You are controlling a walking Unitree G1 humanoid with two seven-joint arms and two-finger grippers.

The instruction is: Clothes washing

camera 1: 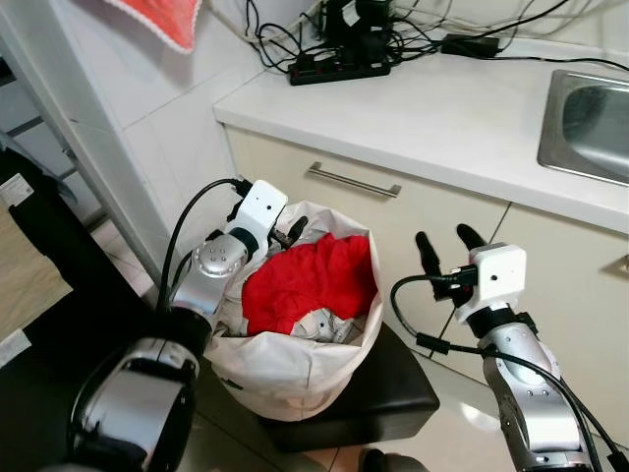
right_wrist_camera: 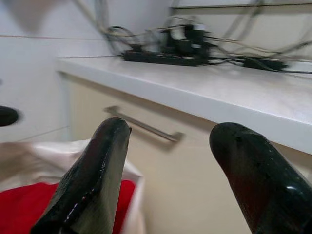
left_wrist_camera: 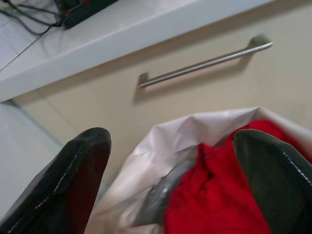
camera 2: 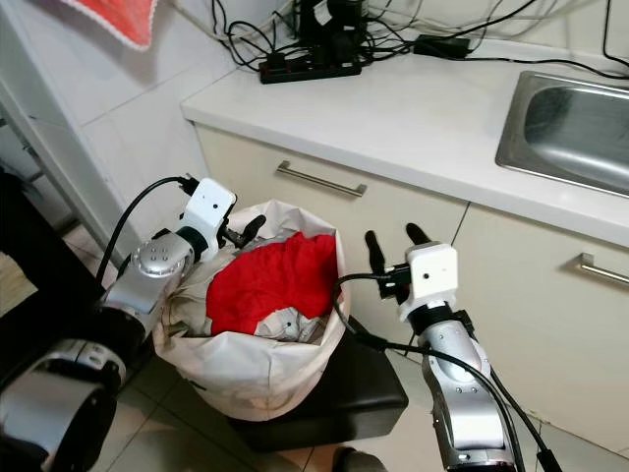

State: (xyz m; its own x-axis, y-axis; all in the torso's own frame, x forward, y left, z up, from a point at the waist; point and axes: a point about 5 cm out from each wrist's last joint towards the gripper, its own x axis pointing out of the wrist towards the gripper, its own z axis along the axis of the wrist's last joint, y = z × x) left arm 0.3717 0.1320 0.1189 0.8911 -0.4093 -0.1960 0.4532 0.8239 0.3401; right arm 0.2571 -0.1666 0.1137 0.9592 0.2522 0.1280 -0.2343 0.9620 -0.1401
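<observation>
Here, from the head camera, we see our left gripper (camera 1: 291, 230) at the far left rim of a white laundry bag (camera 1: 295, 369), its fingers spread and holding nothing; one finger lies over the bag's edge. Just beside those fingertips, inside the bag, sits a red garment (camera 1: 313, 280) heaped on paler clothes. The bag rests on a low black stool (camera 1: 393, 398). Our right gripper (camera 1: 444, 244) stands beside the bag's other side, apart from it, fingers pointing up and parted, empty. Ahead of both grippers runs a cream cabinet (camera 1: 432, 216) with a metal drawer handle (camera 1: 354, 181), topped by a white counter (camera 1: 432, 108). On the counter, well beyond the left gripper, lies a black power strip (camera 1: 339, 71) amid tangled cables; a steel sink (camera 1: 588, 118) lies beyond the right gripper, off to its outer side. A red cloth (camera 1: 162, 20) hangs on the tiled wall past the left arm.

In the left wrist view, our two black fingers (left_wrist_camera: 73, 180) are wide apart with the bag's white rim and the red garment (left_wrist_camera: 219, 195) between and just past them, and the drawer handle (left_wrist_camera: 204, 64) further on.

In the right wrist view, the fingers (right_wrist_camera: 95, 180) gape open with nothing between them; the garment's red (right_wrist_camera: 19, 212) shows close beside one finger, and the counter with its power strip (right_wrist_camera: 163, 56) lies ahead
</observation>
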